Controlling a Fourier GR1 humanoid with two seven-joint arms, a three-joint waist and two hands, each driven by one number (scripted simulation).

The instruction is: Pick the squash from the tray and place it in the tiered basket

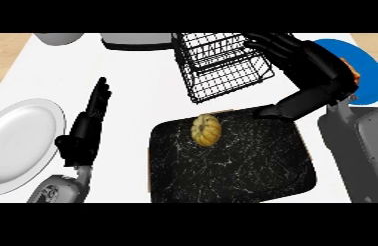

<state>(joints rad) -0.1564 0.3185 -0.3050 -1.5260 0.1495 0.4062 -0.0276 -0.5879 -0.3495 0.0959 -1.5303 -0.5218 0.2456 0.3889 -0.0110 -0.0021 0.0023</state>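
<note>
The squash (206, 129) sits untouched on the far part of the black marbled tray (244, 175), just in front of the wire tiered basket (221, 65). The right hand (295, 52) hovers beside the basket with fingers spread, holding nothing, so the pickup seems not yet begun. The left hand (94, 110) rests open, fingers straight, near a white plate (26, 140)
</note>
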